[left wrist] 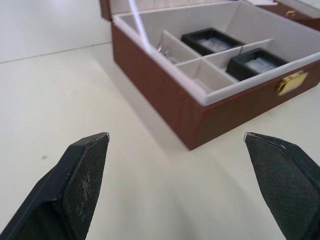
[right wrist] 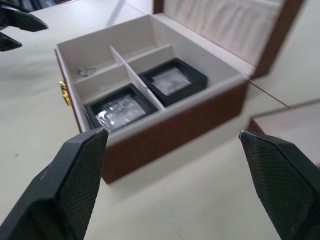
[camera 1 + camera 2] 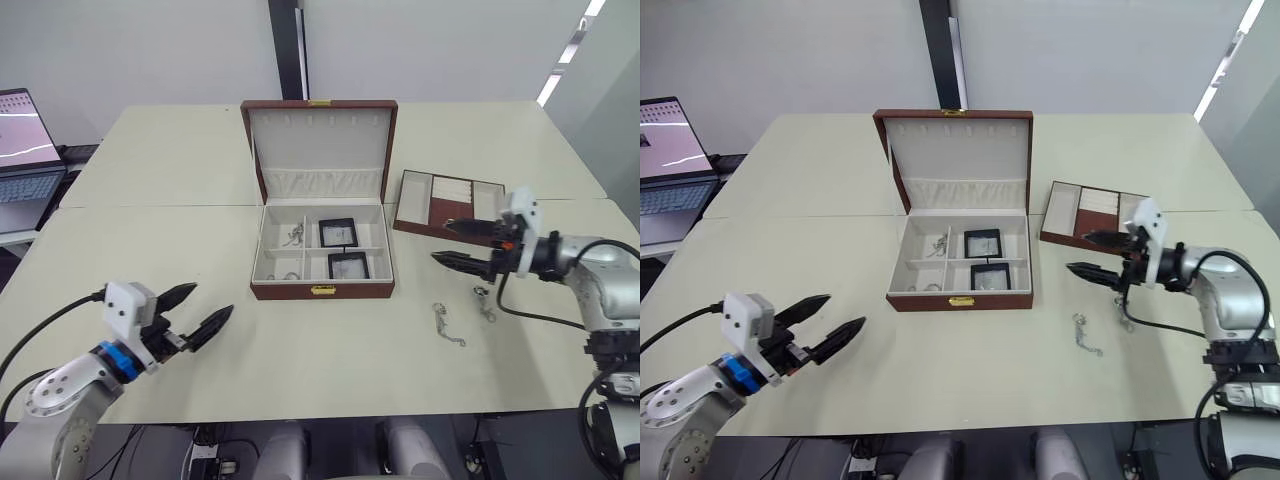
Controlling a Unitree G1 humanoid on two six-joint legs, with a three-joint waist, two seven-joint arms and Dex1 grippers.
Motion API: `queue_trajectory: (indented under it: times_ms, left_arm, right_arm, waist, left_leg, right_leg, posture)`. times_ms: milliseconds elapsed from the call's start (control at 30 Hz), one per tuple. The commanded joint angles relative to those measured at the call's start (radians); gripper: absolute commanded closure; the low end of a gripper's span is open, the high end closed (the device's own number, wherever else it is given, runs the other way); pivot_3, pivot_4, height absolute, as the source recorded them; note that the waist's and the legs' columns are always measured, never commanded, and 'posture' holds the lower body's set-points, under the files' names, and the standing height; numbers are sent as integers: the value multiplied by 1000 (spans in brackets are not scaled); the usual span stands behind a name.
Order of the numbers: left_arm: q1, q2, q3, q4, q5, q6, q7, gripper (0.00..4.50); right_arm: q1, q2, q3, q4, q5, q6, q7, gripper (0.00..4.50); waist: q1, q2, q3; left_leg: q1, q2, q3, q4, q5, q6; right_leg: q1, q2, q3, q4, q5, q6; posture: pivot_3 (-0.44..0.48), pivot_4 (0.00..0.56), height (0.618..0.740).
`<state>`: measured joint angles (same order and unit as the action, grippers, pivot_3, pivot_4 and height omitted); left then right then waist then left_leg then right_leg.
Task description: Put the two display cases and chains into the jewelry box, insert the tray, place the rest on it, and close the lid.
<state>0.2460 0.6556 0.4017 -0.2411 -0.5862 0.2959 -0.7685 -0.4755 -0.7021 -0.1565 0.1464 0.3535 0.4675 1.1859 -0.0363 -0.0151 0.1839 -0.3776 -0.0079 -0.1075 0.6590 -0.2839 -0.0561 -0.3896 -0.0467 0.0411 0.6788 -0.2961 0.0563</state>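
Jewelry box (image 3: 322, 290) standing open at mid-table, gold clasp facing the robot, lid (image 3: 318, 150) raised upright behind it with cream lining and gathered pocket exposed. Two display cases lying flat in the right-hand compartments, far case (image 3: 337, 232) behind near case (image 3: 348, 265), a cream divider between them. Chains in the left-hand compartments: one (image 3: 293, 237) in the far cell, another (image 3: 290, 276) in the near cell, detail too small to resolve. Tray (image 3: 446, 205) resting on the table (image 3: 300, 370) to the right of the box, apart from it, cream compartments and brown centre panel facing up. Two further chains loose on the table in front of the tray: one (image 3: 447, 325) to the right of the box front, the other (image 3: 485, 305) just beyond it, below the right gripper. Right gripper (image 3: 452, 243) held above the table between tray and loose chains, fingers spread wide, pointing toward the box, nothing between them. Left gripper (image 3: 198, 308) low over the near-left table, well clear of the box, fingers likewise parted wide and empty, aimed at the box front. Laptop (image 3: 25, 150) open at the far left, off the work table
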Motion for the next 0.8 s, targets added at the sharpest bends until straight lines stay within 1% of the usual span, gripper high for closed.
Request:
queue_trajectory:
  times_ms: [33,200,300,467,600,800]
  left_arm:
    - [-25,26,64,76,22,-54,-27,0]
    - [-74,57,121,202,55,-105,-32,0]
    - [-113,56,143,256,71,-125,-3,0]
    - [-152,47,159,325,84,-150,25,0]
    - [-163,46,153,353,89,-158,30,0]
    - [-174,47,139,361,102,-164,27,0]
  right_arm:
    - [45,-28,-99,-1,38,-62,-36,28]
    - [146,-25,-170,54,24,-144,-125,28]
    - [195,2,-211,124,17,-203,-210,28]
    - [257,43,-228,161,4,-302,-299,28]
    - [273,54,-216,169,2,-331,-325,28]
    - [269,47,-214,189,7,-341,-326,28]
  waist:
    - [1,0,0]
    - [4,0,0]
    - [4,0,0]
    - [1,0,0]
    - [0,0,0]
    - [3,0,0]
  left_leg:
    - [0,0,0,0,0,0]
    - [0,0,-1,0,0,0]
    - [0,0,0,0,0,0]
    - [1,0,0,0,0,0]
    - [1,0,1,0,0,0]
    - [1,0,0,0,0,0]
  right_leg:
    - [0,0,0,0,0,0]
    - [0,0,0,0,0,0]
    - [0,-1,0,0,0,0]
    - [1,0,0,0,0,0]
    - [0,0,1,1,0,0]
    - [1,-1,1,1,0,0]
  posture:
    - [0,150,740]
    - [0,150,740]
    - [0,150,740]
    - [0,150,740]
    - [0,150,740]
    - [0,150,740]
